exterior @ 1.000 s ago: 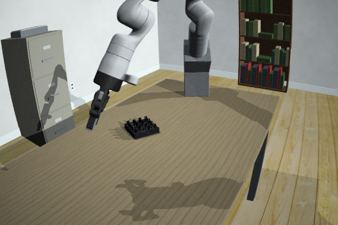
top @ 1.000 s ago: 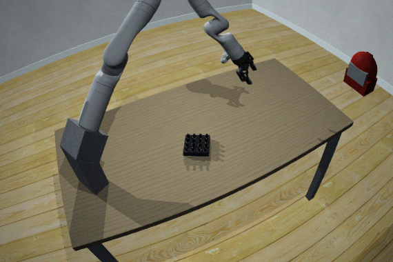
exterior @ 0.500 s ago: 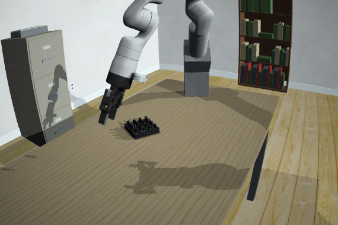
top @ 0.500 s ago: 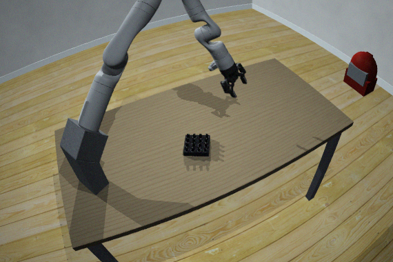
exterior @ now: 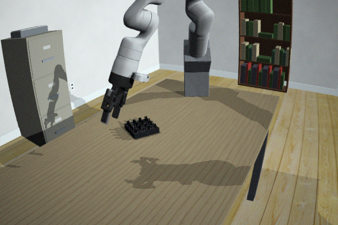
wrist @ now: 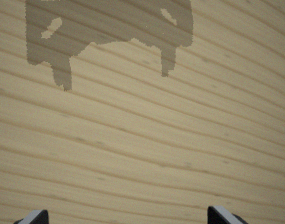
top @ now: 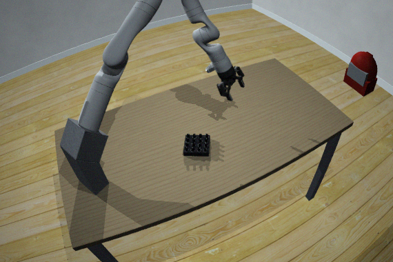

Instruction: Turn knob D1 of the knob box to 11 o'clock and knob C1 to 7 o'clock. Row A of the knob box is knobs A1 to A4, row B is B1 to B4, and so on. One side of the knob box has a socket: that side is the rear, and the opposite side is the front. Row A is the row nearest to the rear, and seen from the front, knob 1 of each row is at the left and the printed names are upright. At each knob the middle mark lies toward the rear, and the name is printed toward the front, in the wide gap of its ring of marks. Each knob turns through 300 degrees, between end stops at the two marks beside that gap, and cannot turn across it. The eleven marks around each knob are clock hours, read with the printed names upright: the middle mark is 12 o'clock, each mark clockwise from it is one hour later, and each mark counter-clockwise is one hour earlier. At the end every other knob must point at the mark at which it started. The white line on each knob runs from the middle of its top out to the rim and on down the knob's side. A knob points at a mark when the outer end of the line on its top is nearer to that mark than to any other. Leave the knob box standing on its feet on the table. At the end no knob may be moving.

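The black knob box (top: 196, 145) stands on its feet near the middle of the brown table, its rows of small black knobs on top. It also shows in the exterior view (exterior: 142, 127). Knob lines and printed names are too small to read. My gripper (top: 232, 87) hangs open and empty in the air above the table, well beyond the box toward the far side. In the exterior view my gripper (exterior: 110, 111) is left of the box and above it. The wrist view shows only bare table wood, the gripper's shadow and my two fingertips at the bottom edge; the box is out of it.
The arm's grey base block (top: 83, 144) stands at the table's left end. A red device (top: 360, 73) sits on the floor at the right. A filing cabinet (exterior: 38, 84) and a bookshelf (exterior: 264, 29) stand off the table by the walls.
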`<state>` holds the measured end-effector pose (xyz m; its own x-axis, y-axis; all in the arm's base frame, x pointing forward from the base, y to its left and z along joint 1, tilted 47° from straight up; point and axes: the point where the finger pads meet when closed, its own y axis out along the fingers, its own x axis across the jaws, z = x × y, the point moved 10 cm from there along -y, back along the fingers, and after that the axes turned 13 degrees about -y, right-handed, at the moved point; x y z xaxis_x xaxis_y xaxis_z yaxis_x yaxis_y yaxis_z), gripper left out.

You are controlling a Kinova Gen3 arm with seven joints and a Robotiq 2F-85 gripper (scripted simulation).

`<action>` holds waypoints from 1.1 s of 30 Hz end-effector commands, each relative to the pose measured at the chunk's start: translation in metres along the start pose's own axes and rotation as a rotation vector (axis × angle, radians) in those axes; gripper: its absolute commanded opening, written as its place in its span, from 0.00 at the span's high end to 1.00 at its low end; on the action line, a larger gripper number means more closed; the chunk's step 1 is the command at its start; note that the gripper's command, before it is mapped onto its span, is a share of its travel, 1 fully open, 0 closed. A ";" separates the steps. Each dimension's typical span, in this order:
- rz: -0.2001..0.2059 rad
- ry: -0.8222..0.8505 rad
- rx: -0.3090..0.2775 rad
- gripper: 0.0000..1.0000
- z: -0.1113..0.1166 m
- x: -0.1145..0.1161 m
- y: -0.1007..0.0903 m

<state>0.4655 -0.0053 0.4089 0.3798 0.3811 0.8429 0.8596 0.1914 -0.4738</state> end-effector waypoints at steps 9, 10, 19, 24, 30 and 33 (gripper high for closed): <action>0.016 0.037 0.009 0.00 0.001 -0.011 0.000; 0.016 0.037 0.009 0.00 0.001 -0.011 0.000; 0.043 0.106 0.031 0.00 0.005 -0.032 0.000; 0.046 0.113 0.033 0.00 0.005 -0.034 0.000; 0.061 0.151 0.045 0.00 0.007 -0.046 0.000; 0.061 0.151 0.045 0.00 0.007 -0.046 0.000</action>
<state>0.4459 -0.0150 0.3686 0.4797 0.2546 0.8397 0.8184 0.2152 -0.5328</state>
